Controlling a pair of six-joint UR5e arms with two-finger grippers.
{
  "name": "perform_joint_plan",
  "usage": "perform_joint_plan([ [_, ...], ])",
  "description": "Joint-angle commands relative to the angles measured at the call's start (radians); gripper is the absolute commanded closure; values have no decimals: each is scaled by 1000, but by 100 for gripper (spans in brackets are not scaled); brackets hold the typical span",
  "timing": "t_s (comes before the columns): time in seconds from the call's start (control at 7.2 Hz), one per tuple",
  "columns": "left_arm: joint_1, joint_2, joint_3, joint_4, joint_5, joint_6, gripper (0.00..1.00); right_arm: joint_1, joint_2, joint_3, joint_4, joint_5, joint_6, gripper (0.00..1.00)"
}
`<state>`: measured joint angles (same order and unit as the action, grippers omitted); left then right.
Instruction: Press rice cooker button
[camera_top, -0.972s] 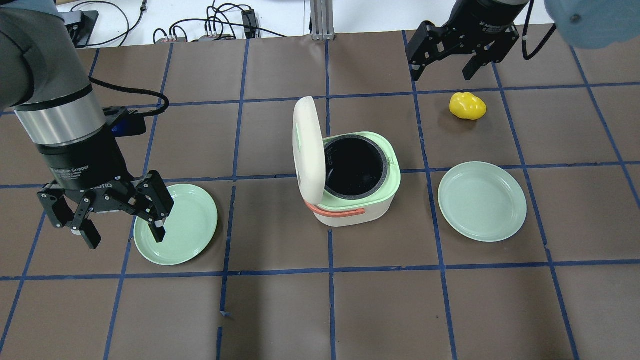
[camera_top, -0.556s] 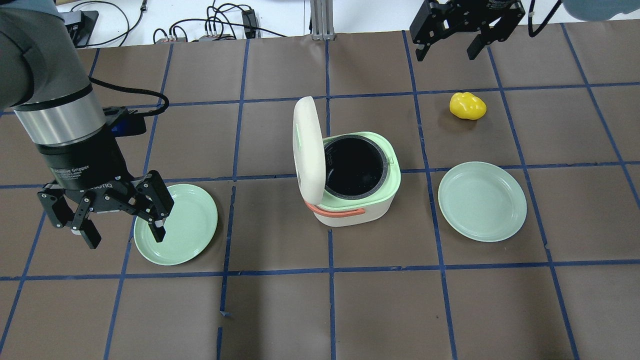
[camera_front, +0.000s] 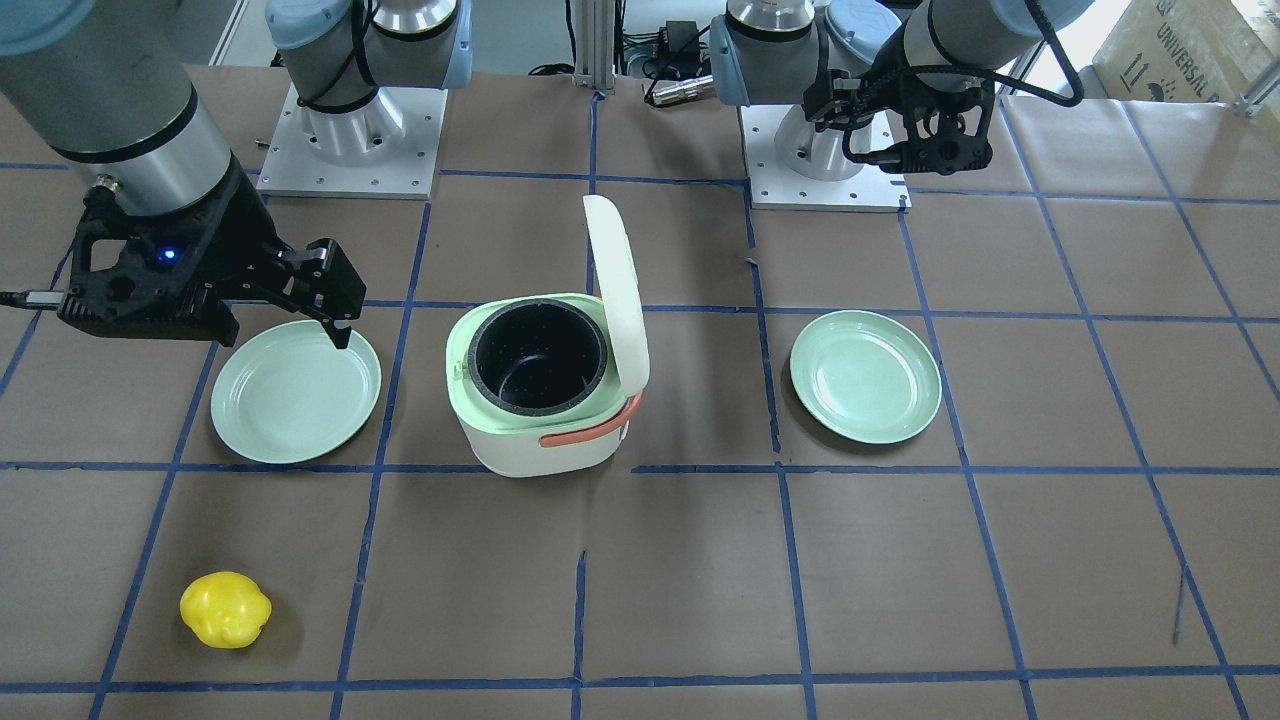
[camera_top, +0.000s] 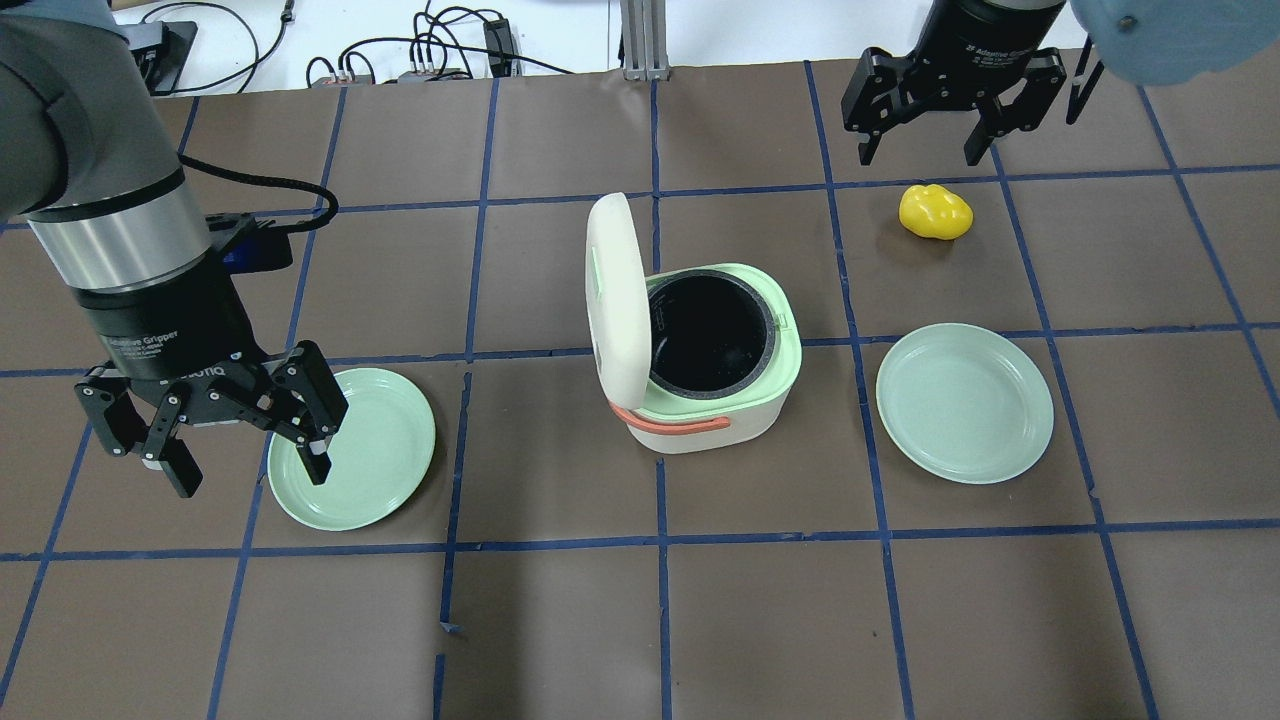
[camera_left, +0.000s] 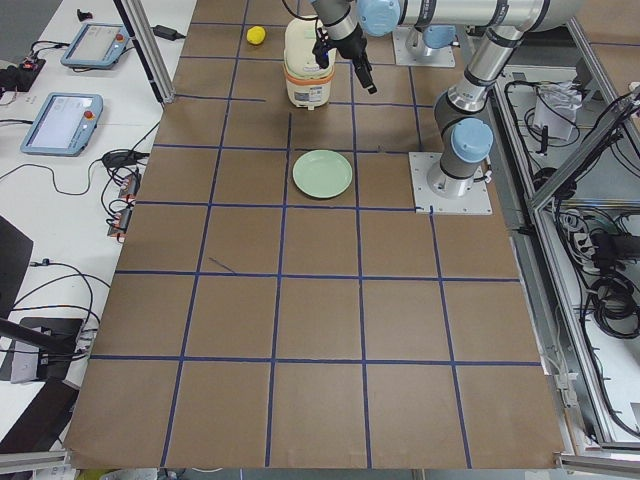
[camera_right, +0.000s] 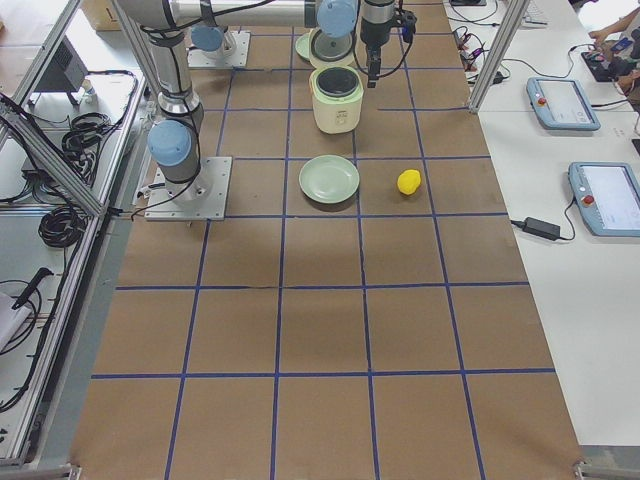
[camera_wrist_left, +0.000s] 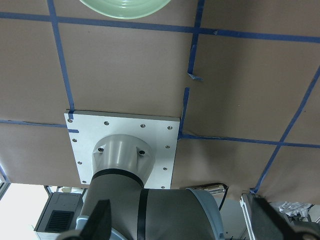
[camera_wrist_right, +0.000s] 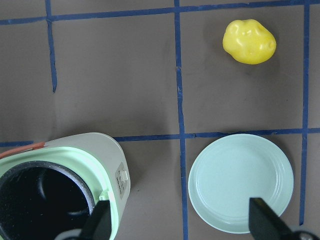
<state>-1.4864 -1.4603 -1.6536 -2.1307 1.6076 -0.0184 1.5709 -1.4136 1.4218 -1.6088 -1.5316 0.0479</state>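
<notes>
The rice cooker (camera_top: 715, 400) is white and pale green with an orange handle and stands mid-table. Its lid (camera_top: 615, 300) is up and the black pot is empty. A small tab (camera_wrist_right: 121, 176) sticks out of its side toward the right plate. It also shows in the front view (camera_front: 540, 420). My left gripper (camera_top: 250, 478) is open and empty, high over the edge of the left plate (camera_top: 370, 460). My right gripper (camera_top: 920, 150) is open and empty, high at the far right, beyond the yellow toy (camera_top: 935, 212). Both are well away from the cooker.
A second green plate (camera_top: 965, 402) lies right of the cooker. The yellow toy (camera_wrist_right: 249, 41) lies beyond it. Cables run along the table's far edge (camera_top: 430, 55). The left wrist view looks down on the left arm's base plate (camera_wrist_left: 122, 145).
My right gripper moved toward the far edge, then came back slightly lower and to the right, nearer the yellow toy. The left arm and the cooker have not moved.
</notes>
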Motion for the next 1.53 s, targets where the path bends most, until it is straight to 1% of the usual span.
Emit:
perform_joint_plan([
  [0.0,0,0,0,-2,0,0,0,3,-1,2,12,4,9,1],
  [0.28,0,0,0,0,0,0,0,4,-2,0,33,8,7,1],
  [1.39,0,0,0,0,0,0,0,4,-25,6,29,1,-3,1],
])
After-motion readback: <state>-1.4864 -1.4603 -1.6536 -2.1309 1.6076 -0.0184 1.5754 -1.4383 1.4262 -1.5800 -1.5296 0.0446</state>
